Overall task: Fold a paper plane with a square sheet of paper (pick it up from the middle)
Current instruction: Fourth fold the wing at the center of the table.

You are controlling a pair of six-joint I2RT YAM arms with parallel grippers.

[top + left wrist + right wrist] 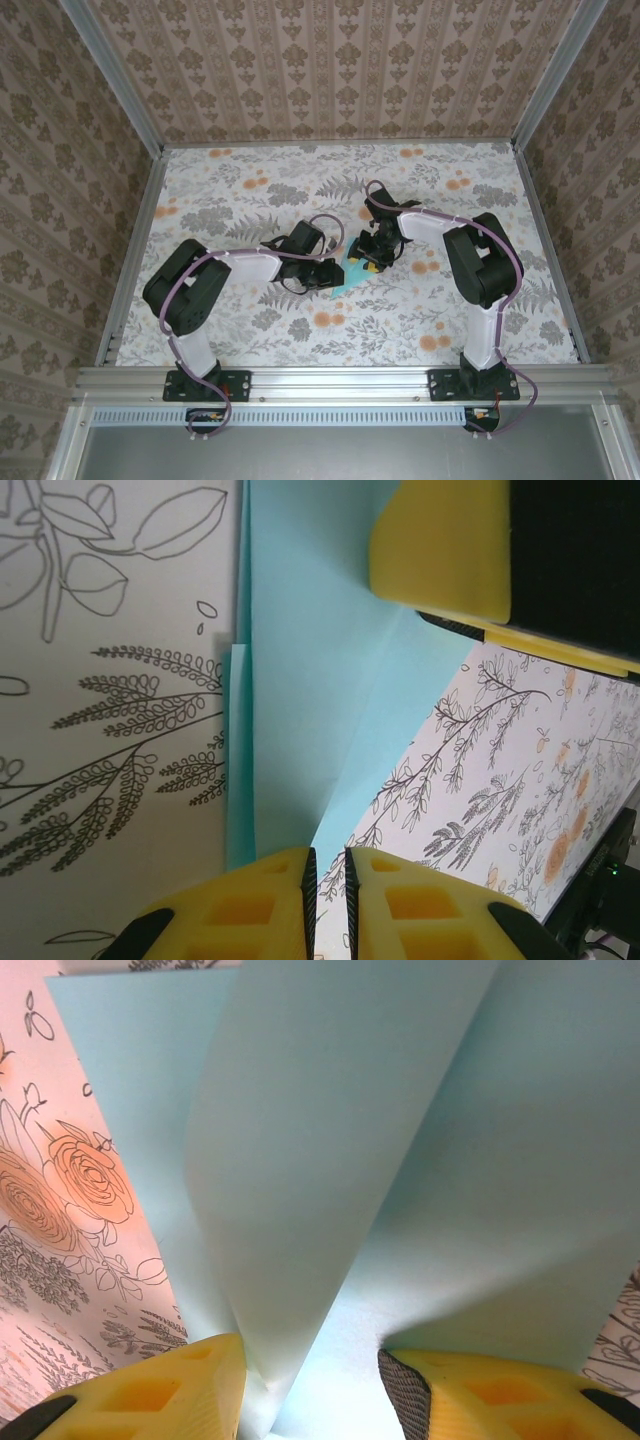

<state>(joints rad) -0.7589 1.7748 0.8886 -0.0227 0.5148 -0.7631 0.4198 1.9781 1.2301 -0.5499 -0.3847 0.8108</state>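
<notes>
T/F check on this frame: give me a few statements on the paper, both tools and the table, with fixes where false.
1. The sheet of paper is turquoise-blue. True.
2. The right tool is clamped fully shut. False: its fingers stand apart, with a raised fold of the paper between them.
3. The left tool has its fingers almost together. True.
4. The paper lies in a far corner of the table. False: it lies near the middle, between the two tools.
5. The table has a plain white top. False: it bears a floral print.
</notes>
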